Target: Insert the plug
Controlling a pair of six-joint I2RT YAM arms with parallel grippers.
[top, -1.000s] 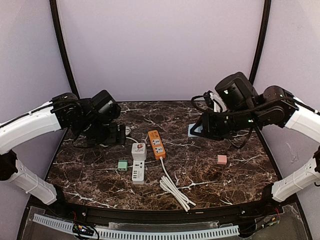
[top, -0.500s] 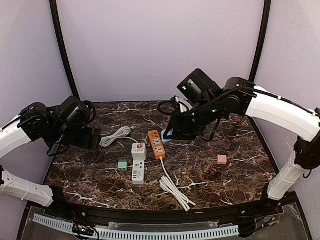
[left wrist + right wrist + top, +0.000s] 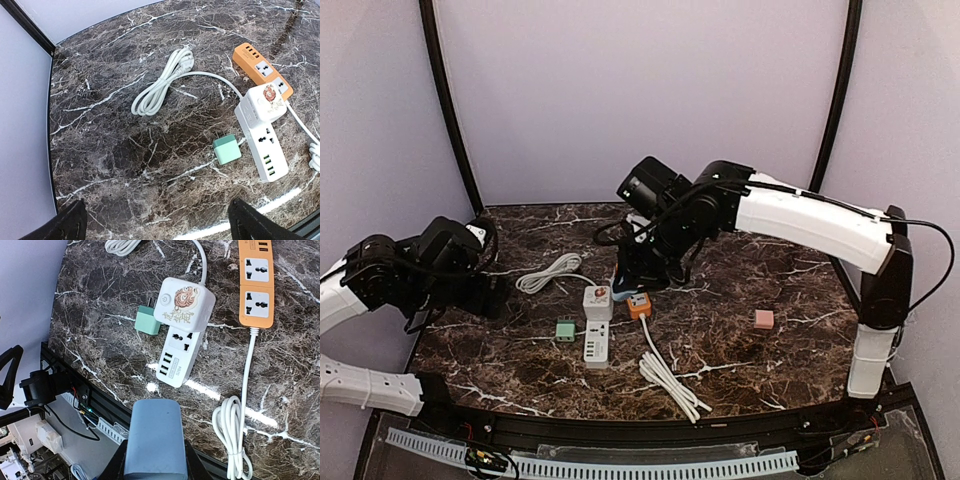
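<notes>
The right arm has swung in from the right side of the dark marbled bench (image 3: 800, 290) and now hangs over the power strips. The right gripper (image 3: 154, 460) has its fingers closed narrow on the pale blue block-shaped plug (image 3: 153, 432), which is up in the air, clear of every socket. Below it lie the long white power strip (image 3: 181, 352), with a white cube adapter (image 3: 184, 304) seated on its far end, and the orange power strip (image 3: 255, 282) just beside. The left arm has drawn back toward the left edge, and the left gripper (image 3: 159, 212) has its fingers wide and empty. The carry is still under way. Lining up and lowering the plug remain, and the target socket is not yet evident.
</notes>
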